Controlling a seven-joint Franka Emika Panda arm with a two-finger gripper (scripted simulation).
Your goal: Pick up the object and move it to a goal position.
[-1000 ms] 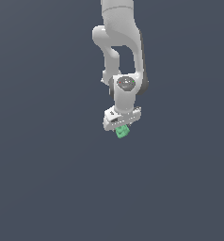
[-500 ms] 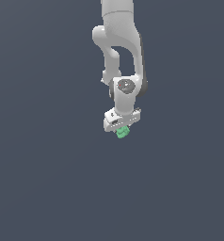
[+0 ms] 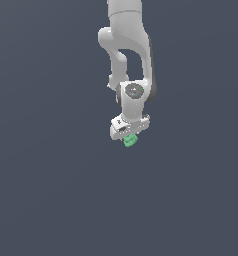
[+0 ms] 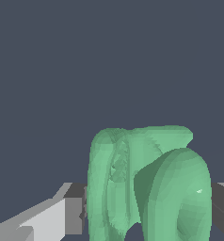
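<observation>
The object [image 3: 130,141] is a small bright green lumpy piece, showing just under the white gripper [image 3: 129,136] in the exterior view, near the picture's middle. In the wrist view the object [image 4: 147,183] fills the space between the two dark finger pads [image 4: 76,214], which press on its two sides. The gripper [image 4: 149,214] is shut on it. Its rounded lobes are plain to see there, and part of it runs out of the picture. The white arm [image 3: 128,55] reaches down from above.
A plain dark grey-blue surface [image 3: 51,190] fills all the background in both views. No other objects, containers or edges show.
The gripper, with the green object held in it, has barely shifted over the last second. The grip looks the same.
</observation>
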